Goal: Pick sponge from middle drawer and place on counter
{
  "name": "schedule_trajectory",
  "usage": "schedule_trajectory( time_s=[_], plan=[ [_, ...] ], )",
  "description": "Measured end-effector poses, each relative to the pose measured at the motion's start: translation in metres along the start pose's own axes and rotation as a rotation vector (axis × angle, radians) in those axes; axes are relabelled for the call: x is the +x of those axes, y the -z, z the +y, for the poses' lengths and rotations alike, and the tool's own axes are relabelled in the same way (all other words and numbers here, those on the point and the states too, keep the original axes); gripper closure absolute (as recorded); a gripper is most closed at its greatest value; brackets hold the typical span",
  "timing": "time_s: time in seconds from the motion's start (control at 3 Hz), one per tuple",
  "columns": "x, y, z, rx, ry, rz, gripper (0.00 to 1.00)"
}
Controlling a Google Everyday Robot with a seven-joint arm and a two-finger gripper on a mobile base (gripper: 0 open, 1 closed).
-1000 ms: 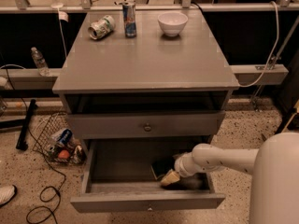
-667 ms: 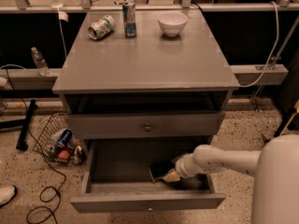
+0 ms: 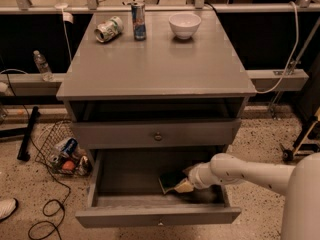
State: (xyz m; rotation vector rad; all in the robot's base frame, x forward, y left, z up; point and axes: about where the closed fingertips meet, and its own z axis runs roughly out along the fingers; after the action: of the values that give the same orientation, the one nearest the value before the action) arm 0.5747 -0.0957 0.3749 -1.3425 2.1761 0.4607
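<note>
The middle drawer [image 3: 157, 215] is pulled out at the bottom of the cabinet. Inside it, at the right, lies the sponge [image 3: 171, 180], with its dark green face up. It looks tilted and slightly raised off the drawer floor. My gripper [image 3: 184, 183] reaches into the drawer from the right on its white arm and is shut on the sponge's right end. The counter [image 3: 160, 69] is the grey top of the cabinet, well above the gripper.
On the back of the counter are a can on its side [image 3: 109, 29], an upright can [image 3: 139, 20] and a white bowl [image 3: 184, 25]. A closed knobbed drawer front [image 3: 157, 133] overhangs the open drawer. A wire basket [image 3: 62, 154] and cables lie on the floor at the left.
The sponge and my gripper have shifted a little to the left and upward inside the drawer. Nothing on the counter has moved.
</note>
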Motion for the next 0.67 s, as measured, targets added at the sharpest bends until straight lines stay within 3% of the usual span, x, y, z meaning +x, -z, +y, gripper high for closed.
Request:
schedule_trajectory(
  time_s=[0.33, 0.67],
  plan=[
    [-0.014, 0.029, -0.006, 0.015, 0.02, -0.051, 1.0],
    [-0.018, 0.062, -0.01, 0.034, 0.03, -0.06, 1.0]
  ],
)
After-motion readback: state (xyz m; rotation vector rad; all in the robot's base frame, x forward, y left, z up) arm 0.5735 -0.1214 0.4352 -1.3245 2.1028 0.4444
